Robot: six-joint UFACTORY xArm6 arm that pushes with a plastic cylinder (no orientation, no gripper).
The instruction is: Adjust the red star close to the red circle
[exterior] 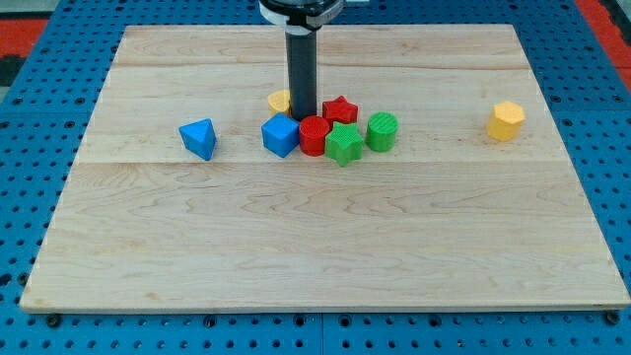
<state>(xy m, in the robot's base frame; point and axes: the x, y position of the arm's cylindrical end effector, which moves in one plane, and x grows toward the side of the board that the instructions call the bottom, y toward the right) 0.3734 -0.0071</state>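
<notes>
The red star (pixel 340 108) lies just above and to the right of the red circle (pixel 315 134), touching it. My tip (pixel 302 117) stands just above the red circle's upper left edge and to the left of the red star, between the star and a yellow block (pixel 279 100) that the rod partly hides. A blue cube (pixel 280 135) touches the red circle on its left. A green star (pixel 344 144) touches it on its right. A green cylinder (pixel 383 130) sits to the right of the green star.
A blue triangular block (pixel 199 138) lies alone at the view's left. A yellow hexagonal block (pixel 506 120) lies alone at the view's right. The wooden board (pixel 315 237) rests on a blue pegboard surface.
</notes>
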